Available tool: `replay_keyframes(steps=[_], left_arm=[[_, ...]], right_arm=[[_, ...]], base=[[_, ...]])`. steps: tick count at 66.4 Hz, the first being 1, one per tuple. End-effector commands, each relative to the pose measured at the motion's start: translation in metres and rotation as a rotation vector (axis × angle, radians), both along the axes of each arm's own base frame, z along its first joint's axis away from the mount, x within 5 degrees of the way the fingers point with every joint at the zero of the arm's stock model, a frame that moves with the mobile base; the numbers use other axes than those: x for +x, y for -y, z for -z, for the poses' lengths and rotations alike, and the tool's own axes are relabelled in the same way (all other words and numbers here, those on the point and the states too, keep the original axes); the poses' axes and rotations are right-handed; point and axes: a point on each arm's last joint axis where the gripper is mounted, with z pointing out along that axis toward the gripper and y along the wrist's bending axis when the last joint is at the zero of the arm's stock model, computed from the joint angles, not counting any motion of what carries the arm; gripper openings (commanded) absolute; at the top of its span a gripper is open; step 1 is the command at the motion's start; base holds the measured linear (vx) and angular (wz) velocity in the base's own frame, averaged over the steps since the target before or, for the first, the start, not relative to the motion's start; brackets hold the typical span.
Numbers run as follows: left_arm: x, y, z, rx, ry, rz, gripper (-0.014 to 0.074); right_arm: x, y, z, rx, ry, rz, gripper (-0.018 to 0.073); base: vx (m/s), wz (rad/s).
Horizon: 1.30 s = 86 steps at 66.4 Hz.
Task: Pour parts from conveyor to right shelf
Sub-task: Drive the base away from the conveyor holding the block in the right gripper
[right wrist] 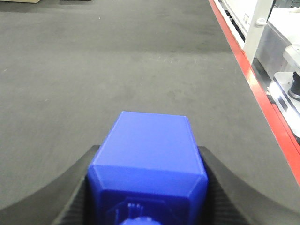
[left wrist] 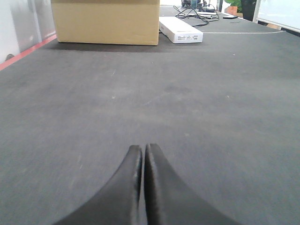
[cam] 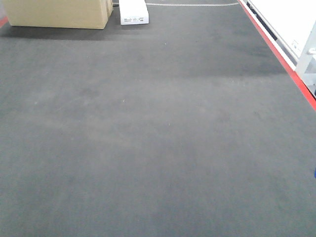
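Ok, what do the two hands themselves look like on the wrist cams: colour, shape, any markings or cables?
Both alike: the left hand and right hand have matte black fingers, broad at the base and curving in to narrow tips. The right one's surface looks finely textured. No cables, labels or markings show.
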Motion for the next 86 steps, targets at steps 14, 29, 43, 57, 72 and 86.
replay_keyframes(steps=[14,29,43,57,72,86], left_arm=[[-0.0011,0.0,-0.0138,-0.014,0.104,-0.002,-0.0006],[-0.0011,0.0,-0.0138,-0.014,0.104,-0.002,-0.0006],[-0.0011,0.0,-0.0138,-0.014,0.104,-0.002,-0.0006],[-0.0011,0.0,-0.0138,-0.014,0.104,-0.002,-0.0006],[-0.0011,0.0,-0.0138,-0.014,0.104,-0.002,-0.0006],[-0.0011,0.0,-0.0138,-0.014,0.104,-0.002,-0.0006]], right_arm=[[0.0022,0.0015,-0.0144,-0.001,0.09,0.018,-0.0006],[0.0022,0.0015,-0.0144,-0.001,0.09,0.018,-0.0006],[0.0022,0.0015,-0.0144,-0.001,0.09,0.018,-0.0006],[0.0022,0.0015,-0.0144,-0.001,0.09,0.018,-0.0005],[0.0022,0.0015,-0.0144,-0.001,0.09,0.018,-0.0004],[0.0022,0.0015,-0.0144,-0.001,0.09,0.018,-0.0004]], base=[[-0.23,-0.06],[-0.28,-0.25],[-0.33,-0.35],[-0.36,-0.47],[-0.4,-0.55],[-0.4,-0.46]])
